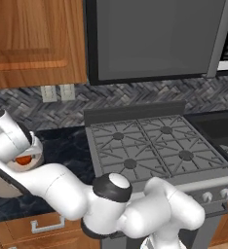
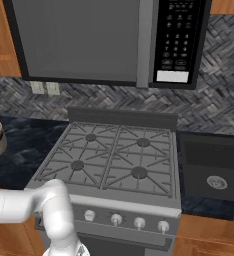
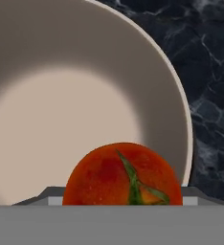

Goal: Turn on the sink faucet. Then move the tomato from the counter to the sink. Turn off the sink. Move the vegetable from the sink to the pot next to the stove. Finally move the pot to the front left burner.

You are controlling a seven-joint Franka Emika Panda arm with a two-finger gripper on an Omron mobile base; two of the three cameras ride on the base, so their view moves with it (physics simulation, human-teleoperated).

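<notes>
Hovering tomato (image 3: 122,174) over pot (image 3: 61,95), stove (image 1: 150,146) beside, dark counter (image 3: 205,72)

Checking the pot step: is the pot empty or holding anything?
Empty: the pot's beige floor is bare; the tomato hangs above it at the gripper.

I'm looking at a home kitchen. I see a gas stove (image 2: 114,160) under a microwave (image 2: 176,42). Wood cabinets (image 1: 35,41) and dark marble surface (image 2: 19,145) flank it.
</notes>
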